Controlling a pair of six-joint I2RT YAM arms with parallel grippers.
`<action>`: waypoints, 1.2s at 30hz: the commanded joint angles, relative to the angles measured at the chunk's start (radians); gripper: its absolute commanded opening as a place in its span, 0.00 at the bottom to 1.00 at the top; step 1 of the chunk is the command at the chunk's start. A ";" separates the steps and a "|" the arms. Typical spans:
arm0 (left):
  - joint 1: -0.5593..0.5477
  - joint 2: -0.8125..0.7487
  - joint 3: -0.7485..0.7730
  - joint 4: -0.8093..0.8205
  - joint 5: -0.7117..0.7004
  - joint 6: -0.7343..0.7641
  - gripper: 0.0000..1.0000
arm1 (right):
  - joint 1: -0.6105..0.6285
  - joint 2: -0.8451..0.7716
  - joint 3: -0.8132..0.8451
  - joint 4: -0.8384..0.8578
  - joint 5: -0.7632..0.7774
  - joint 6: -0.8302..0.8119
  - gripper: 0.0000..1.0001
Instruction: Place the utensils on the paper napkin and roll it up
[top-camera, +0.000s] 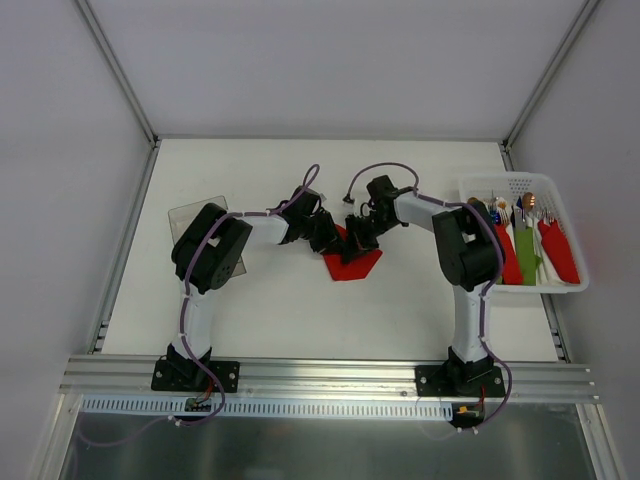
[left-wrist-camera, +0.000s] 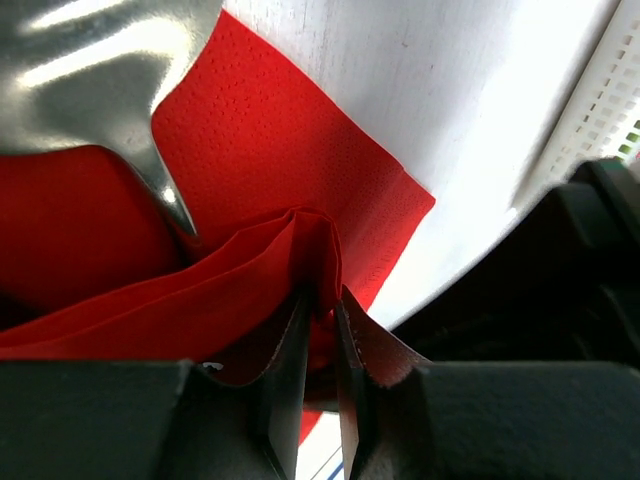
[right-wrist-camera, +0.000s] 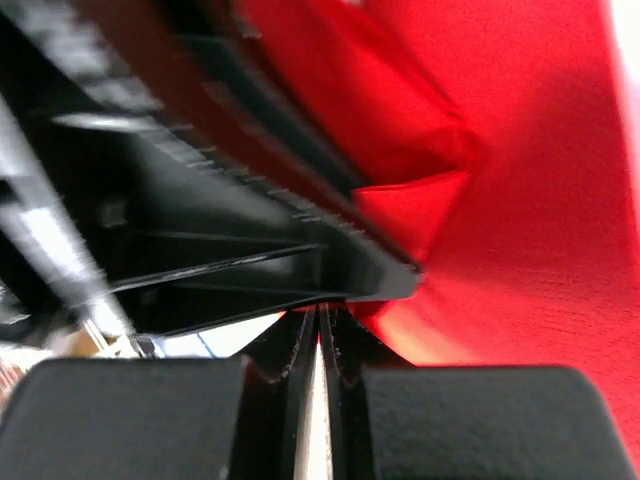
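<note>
1. White tabletop (top-camera: 270, 300) carries the red napkin (top-camera: 352, 265) at centre; we see a silver utensil (left-wrist-camera: 90, 70) lying on it.
2. Left fingers (left-wrist-camera: 285, 400) pinch a raised napkin fold; right fingers (right-wrist-camera: 285, 400) are pressed together, and we cannot tell what they hold.

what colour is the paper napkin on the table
The paper napkin is red, finely dimpled; best seen in the left wrist view.

The red paper napkin (left-wrist-camera: 300, 130) is matt and dimpled, the metal utensil (left-wrist-camera: 100, 60) mirror-glossy.

Robot lab test cell, white encl. walls (top-camera: 60, 150), alu frame rail (top-camera: 330, 375) at front, plain white tabletop (top-camera: 290, 315)
</note>
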 joint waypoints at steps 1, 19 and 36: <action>-0.003 0.060 -0.016 -0.104 -0.065 0.035 0.18 | 0.004 0.017 -0.001 0.039 0.064 0.050 0.04; 0.054 -0.336 -0.206 0.131 -0.028 0.082 0.43 | 0.006 0.055 -0.069 0.000 0.098 0.082 0.03; 0.052 -0.147 -0.069 -0.022 -0.089 0.058 0.13 | 0.011 0.037 -0.121 0.020 0.066 0.145 0.03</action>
